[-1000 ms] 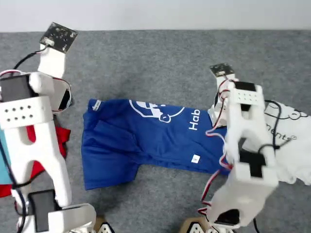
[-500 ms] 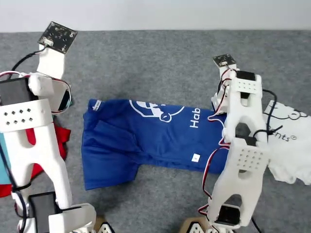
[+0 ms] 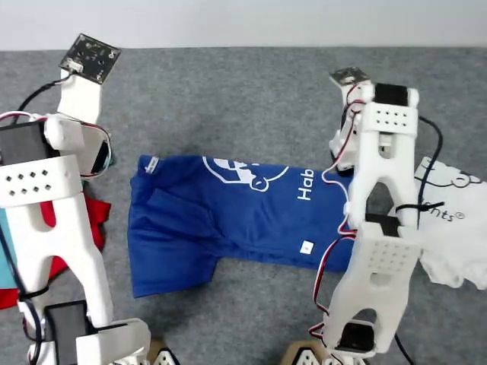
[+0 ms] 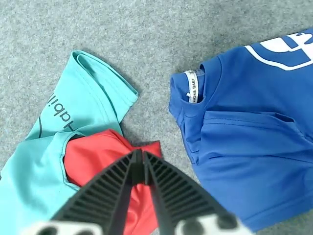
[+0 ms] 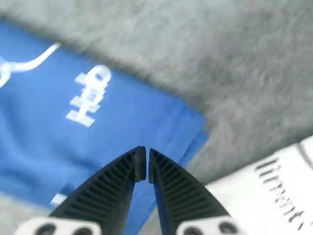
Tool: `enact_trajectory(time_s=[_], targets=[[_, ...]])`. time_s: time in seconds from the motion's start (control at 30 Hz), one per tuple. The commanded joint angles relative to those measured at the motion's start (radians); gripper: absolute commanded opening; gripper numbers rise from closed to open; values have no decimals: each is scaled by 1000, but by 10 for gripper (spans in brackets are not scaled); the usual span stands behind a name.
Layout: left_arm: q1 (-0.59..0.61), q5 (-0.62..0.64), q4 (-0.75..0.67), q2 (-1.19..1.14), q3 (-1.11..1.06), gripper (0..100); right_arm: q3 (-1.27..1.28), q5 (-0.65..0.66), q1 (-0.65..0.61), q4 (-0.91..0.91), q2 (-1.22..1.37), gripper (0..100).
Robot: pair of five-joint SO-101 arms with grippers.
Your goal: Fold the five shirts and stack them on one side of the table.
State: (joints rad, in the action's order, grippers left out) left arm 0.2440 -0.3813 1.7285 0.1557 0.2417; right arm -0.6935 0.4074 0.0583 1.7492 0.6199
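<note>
A blue shirt lies folded lengthwise across the middle of the grey table, collar toward the left arm. My left gripper is shut, with nothing in it, and hangs over a red shirt that lies on a teal shirt. My right gripper is also shut, with nothing in it, above the blue shirt's hem end. A white shirt lies just beyond that hem, at the right of the table.
The red shirt and the teal shirt are bunched at the left edge under the left arm. Bare grey table stretches behind the blue shirt and in front of it.
The right arm has stretched out toward the far side of the table, its wrist moving away from the blue shirt's hem. The left arm and all shirts have stayed put.
</note>
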Motion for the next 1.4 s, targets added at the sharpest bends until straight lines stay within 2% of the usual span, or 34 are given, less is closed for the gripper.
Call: enact_trajectory(time_s=[0.0, 0.13, 0.43, 0.67, 0.77, 1.03, 1.37], targets=[[3, 11, 15, 43, 1, 6, 28, 5, -64, 50, -130, 13], [86, 38, 6, 44, 5, 6, 180, 9, -170, 48, -262, 10], [405, 97, 9, 44, 7, 6, 497, 6, -524, 30, -486, 15], [594, 92, 23, 44, -10, 6, 505, -11, -811, -48, -450, 167], [690, 89, 23, 44, -16, 6, 505, 12, -917, -120, -397, 169], [878, -11, 21, 44, -54, 6, 503, 176, -1095, -282, -269, 107], [948, -37, 21, 44, -53, 6, 499, 181, -1210, -312, -157, 108]])
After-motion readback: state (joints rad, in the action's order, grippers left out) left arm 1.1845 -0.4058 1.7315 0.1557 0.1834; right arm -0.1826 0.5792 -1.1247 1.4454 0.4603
